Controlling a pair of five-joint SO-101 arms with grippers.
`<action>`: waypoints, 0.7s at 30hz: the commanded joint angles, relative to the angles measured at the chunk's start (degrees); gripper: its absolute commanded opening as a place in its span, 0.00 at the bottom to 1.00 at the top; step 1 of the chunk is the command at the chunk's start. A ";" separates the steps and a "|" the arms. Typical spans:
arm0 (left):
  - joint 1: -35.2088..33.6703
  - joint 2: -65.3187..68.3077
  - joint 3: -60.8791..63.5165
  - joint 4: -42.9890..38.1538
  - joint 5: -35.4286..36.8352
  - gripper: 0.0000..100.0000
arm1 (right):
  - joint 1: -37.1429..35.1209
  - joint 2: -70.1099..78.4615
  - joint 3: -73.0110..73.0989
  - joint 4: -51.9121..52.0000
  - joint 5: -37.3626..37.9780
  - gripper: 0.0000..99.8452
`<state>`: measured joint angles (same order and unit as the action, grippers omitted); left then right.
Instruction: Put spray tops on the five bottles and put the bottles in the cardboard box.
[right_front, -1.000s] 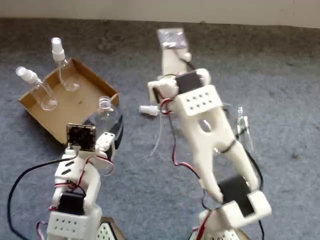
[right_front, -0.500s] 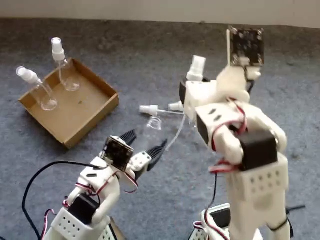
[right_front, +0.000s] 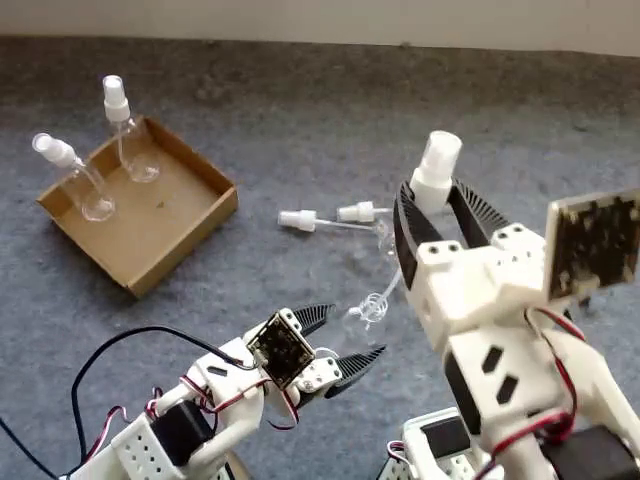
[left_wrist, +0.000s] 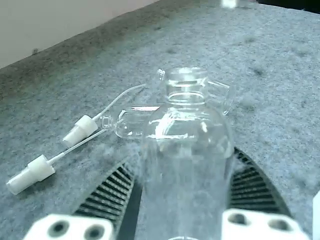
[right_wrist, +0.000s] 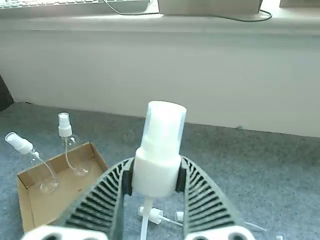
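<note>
My left gripper (right_front: 352, 330) (left_wrist: 185, 160) pinches an open bottle (right_front: 368, 308) (left_wrist: 187, 150) by its body. One finger presses each side, and the bare neck points out past my fingertips. It has no top on it.

My right gripper (right_front: 432, 195) (right_wrist: 156, 175) is clamped on a white top (right_front: 437, 165) (right_wrist: 159, 150). The collar sits between my fingers, the nozzle head stands above their tips, and the thin tube (right_wrist: 145, 220) hangs down between them. This top is held up off the carpet (right_front: 250, 110), well apart from the bottle in my left fingers.

Just beyond my left fingertips a lying bottle (left_wrist: 132, 124) rests on its side on the carpet. Two loose tops (right_front: 300, 220) (left_wrist: 82, 129) lie a little farther out, near each other, their tubes trailing toward that bottle.

The box (right_front: 190, 225) (right_wrist: 35, 200) sits far past my left fingers, off to their outer side. Two capped bottles (right_front: 125, 130) (right_wrist: 65, 145) lean in it along its far edge.
</note>
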<state>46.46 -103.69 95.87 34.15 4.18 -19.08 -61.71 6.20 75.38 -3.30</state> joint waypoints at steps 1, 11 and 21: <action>0.92 -0.48 1.27 -0.18 0.35 0.08 | 0.75 -3.47 4.35 0.31 0.88 0.00; 1.10 -0.48 1.27 -0.18 0.35 0.08 | 7.43 -17.19 19.56 -10.33 9.85 0.00; 1.19 -0.48 1.27 0.00 0.35 0.08 | 13.85 -17.54 24.75 -13.23 0.53 0.00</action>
<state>46.81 -103.69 95.87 34.15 4.18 -6.24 -79.03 31.25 63.87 -0.92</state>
